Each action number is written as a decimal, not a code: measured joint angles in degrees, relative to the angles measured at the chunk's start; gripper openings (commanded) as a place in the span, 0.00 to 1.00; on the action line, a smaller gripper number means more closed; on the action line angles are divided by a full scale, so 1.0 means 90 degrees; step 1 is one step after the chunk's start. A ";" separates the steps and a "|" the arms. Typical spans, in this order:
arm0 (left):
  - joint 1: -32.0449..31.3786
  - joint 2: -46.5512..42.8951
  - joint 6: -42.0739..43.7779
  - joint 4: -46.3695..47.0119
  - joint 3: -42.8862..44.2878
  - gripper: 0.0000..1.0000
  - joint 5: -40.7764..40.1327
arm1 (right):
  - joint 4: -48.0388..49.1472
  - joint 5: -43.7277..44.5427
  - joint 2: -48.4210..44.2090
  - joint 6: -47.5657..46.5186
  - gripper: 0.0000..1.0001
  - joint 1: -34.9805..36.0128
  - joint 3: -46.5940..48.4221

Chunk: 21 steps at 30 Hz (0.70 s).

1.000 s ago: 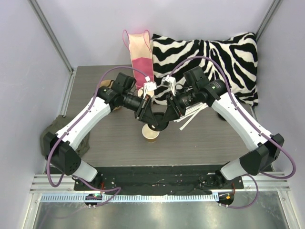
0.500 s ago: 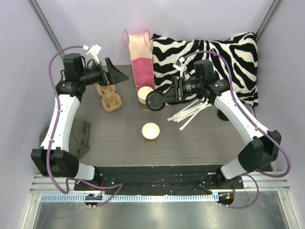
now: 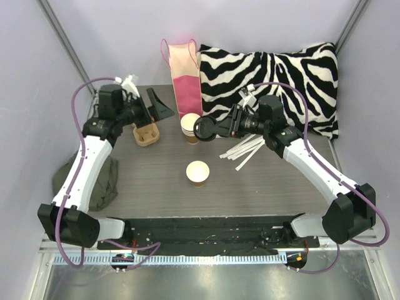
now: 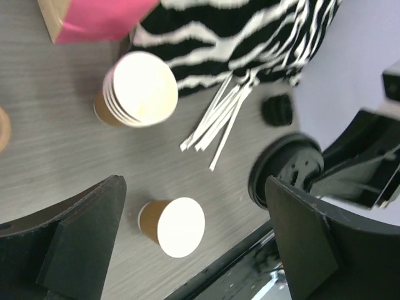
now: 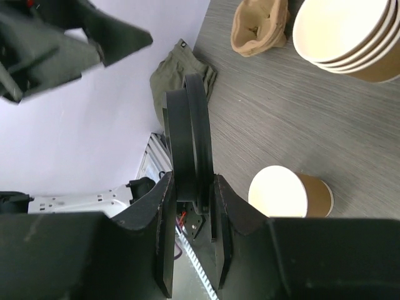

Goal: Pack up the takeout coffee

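A kraft-brown takeout coffee cup [image 3: 197, 173] stands open-topped mid-table, also in the left wrist view [image 4: 175, 226] and the right wrist view [image 5: 294, 194]. A stack of cream cups [image 3: 190, 127] [image 4: 137, 90] [image 5: 347, 34] stands by the pink and beige paper bag [image 3: 184, 75]. My right gripper [image 3: 217, 129] [image 5: 190, 187] is shut on a round black lid [image 3: 202, 129] [image 5: 189, 137], held edge-on above the table beside the stack. My left gripper [image 3: 161, 106] [image 4: 194, 187] hangs wide open and empty at the back left, above the tan cup carrier [image 3: 146, 133].
White paper strips [image 3: 247, 150] lie right of centre, in front of a zebra-striped pillow [image 3: 275, 75] at the back right. An olive cloth [image 3: 103, 181] hangs off the table's left edge. Grey walls close in both sides.
Both grippers have left the spot above the kraft cup. The left one swung to the back left and opened; the right one drew back toward the cup stack, still gripping the lid.
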 measured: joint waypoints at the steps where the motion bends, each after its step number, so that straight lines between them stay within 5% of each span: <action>1: -0.0199 -0.0039 0.0073 -0.0041 -0.0063 0.83 -0.0136 | 0.0066 0.0092 -0.0005 0.0083 0.01 0.0044 -0.0087; 4: -0.0903 -0.0095 0.0296 -0.0114 -0.0129 0.59 -0.0493 | 0.0206 0.0282 -0.0007 0.0270 0.01 0.0107 -0.0260; 10: -0.1319 -0.0092 0.0410 -0.0087 -0.0170 0.33 -0.0721 | 0.0391 0.0420 -0.0007 0.0444 0.01 0.0134 -0.0342; 21: -0.1826 0.0017 0.0554 -0.0066 -0.0189 0.27 -0.0719 | 0.0498 0.0389 -0.0007 0.0561 0.01 0.0219 -0.0474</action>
